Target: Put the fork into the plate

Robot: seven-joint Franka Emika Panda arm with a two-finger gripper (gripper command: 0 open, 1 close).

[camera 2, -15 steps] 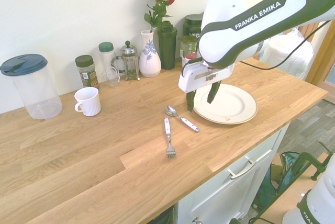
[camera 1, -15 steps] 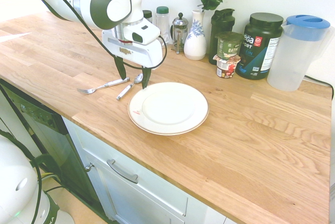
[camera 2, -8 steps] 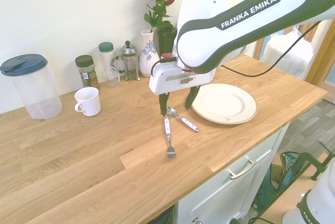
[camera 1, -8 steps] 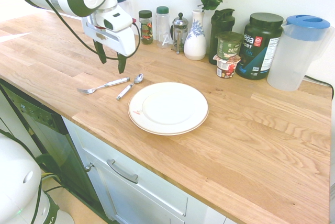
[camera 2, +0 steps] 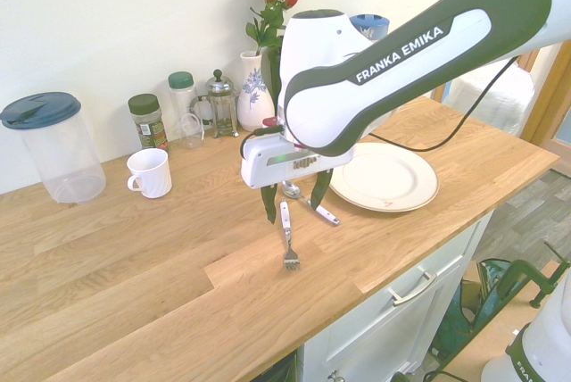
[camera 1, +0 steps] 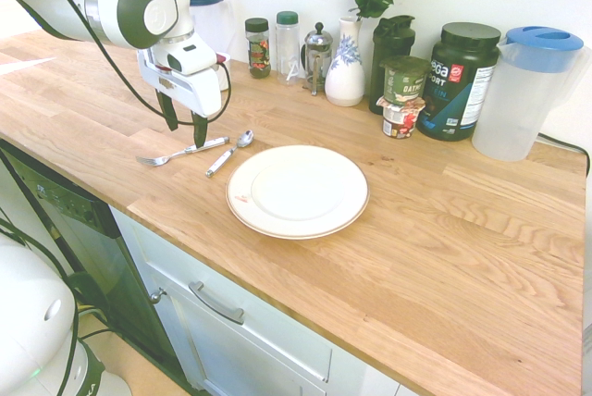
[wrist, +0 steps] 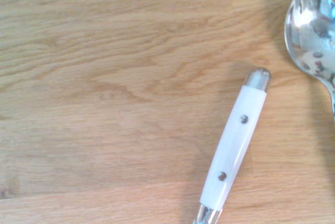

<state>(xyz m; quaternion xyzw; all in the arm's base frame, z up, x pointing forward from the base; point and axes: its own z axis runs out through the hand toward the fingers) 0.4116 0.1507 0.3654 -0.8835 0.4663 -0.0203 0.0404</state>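
One fork (camera 2: 286, 230) lies beside the spoon (camera 1: 234, 152), both on the worktop (camera 1: 444, 257) near our landmark, the plate (camera 1: 298, 191). We hold the end effector (camera 1: 184, 134) wide and empty above the fork's white handle, on the spoon's side of the plate, presumably so its fingers can straddle that handle.

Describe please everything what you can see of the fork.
The fork has a white handle with small round rivets and a metal cap at its end; its neck and pointed tines look like shiny silver metal. It lies flat on the wooden countertop, beside the spoon and off the plate, its tines pointing toward the counter's front edge. Nothing is seen holding it.
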